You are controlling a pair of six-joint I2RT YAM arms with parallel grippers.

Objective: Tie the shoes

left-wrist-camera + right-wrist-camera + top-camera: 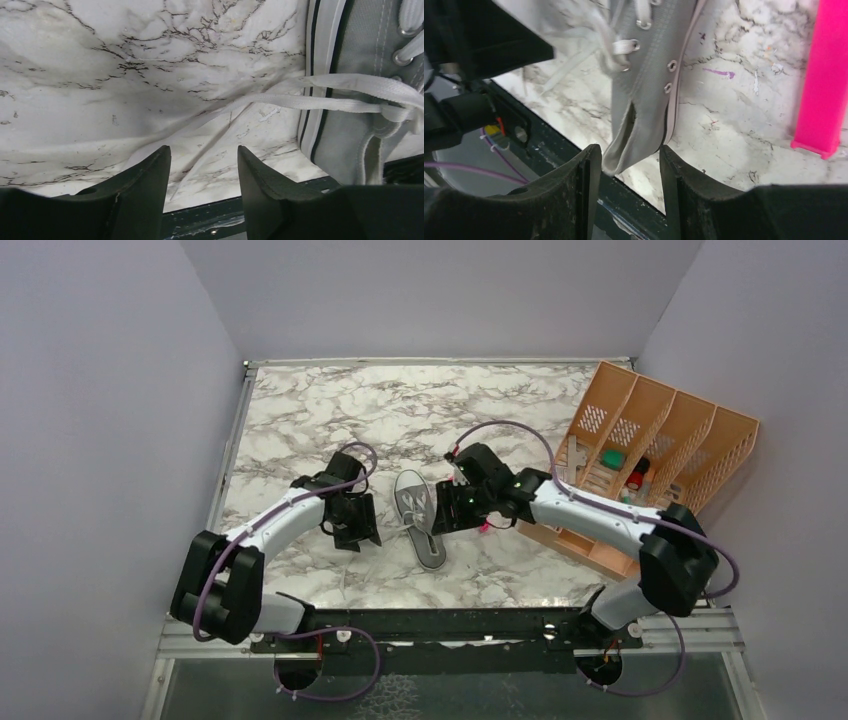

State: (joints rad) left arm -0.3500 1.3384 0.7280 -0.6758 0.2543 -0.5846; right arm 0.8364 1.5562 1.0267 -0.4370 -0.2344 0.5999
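Grey sneaker point(420, 517) sits mid-table between the arms. White laces point(320, 102) lie loose, trailing left over the marble table point(300, 420). No bow shows, so tying looks barely begun. Left gripper point(203, 150) is spread and empty over the lace. Right gripper point(629, 150) is spread around the heel, not pinching it.

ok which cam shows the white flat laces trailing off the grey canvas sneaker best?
Left wrist. The white flat laces run sharp off the grey canvas sneaker across the marble table toward the open left gripper. Right wrist shows them blurred, upper left; top external shows only a thin strand.
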